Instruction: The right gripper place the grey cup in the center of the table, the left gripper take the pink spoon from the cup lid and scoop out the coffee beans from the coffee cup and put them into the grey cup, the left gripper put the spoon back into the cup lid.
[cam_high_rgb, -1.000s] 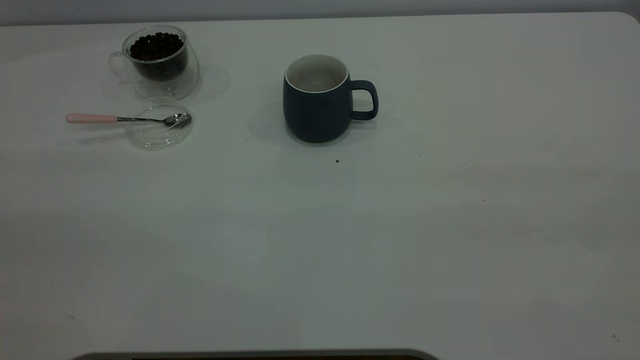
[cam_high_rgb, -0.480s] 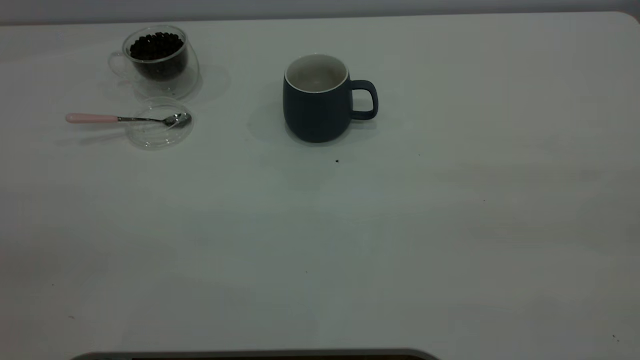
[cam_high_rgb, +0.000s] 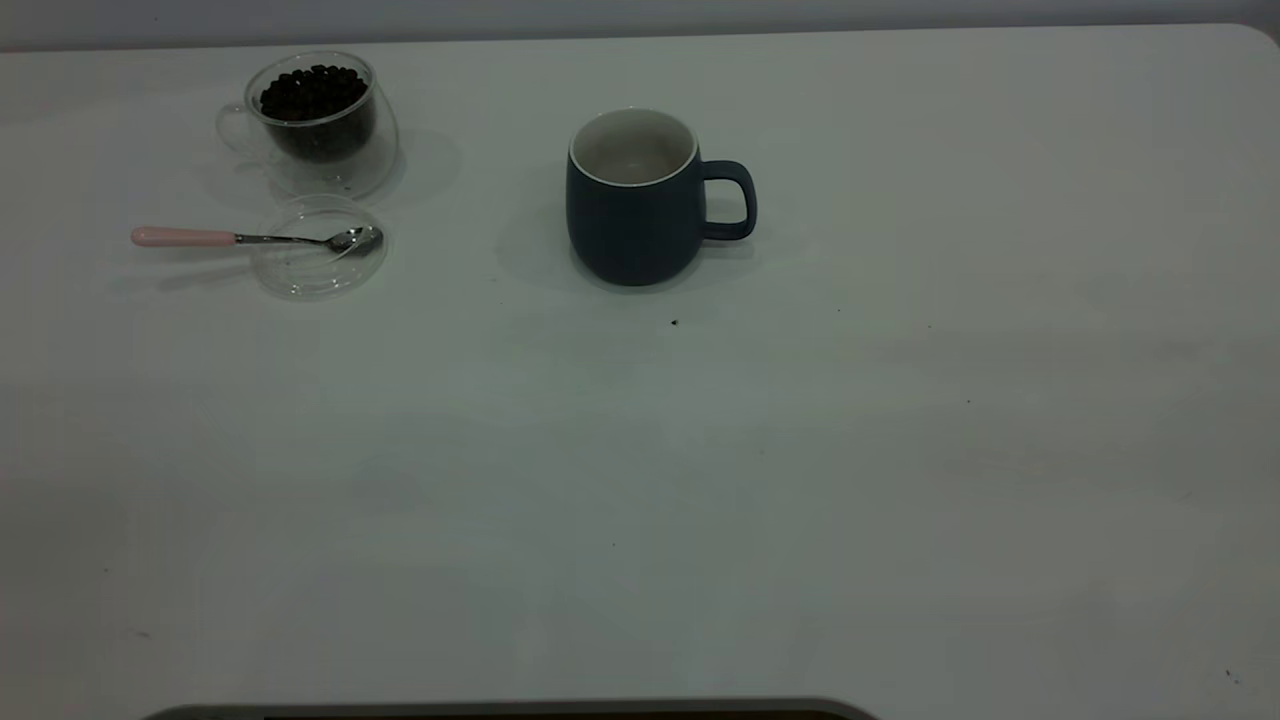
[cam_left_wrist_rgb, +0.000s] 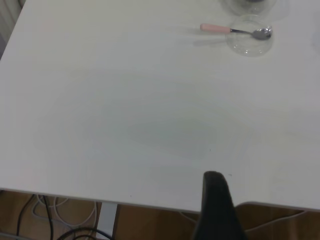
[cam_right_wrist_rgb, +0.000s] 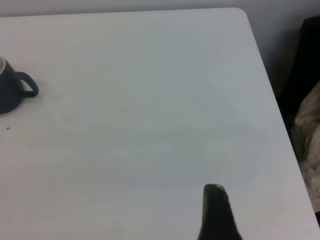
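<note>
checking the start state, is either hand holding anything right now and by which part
Nothing is held: the pink spoon lies on the cup lid, and the grey cup stands alone.

A grey wall ran behind the white table. Below the near edge lay a wooden floor with cables and a white leg. Dim, even light fell throughout.

My white table carries the grey cup upright near its middle, and towards my left the coffee cup stands just behind the cup lid, with tiny dark specks scattered about.
</note>
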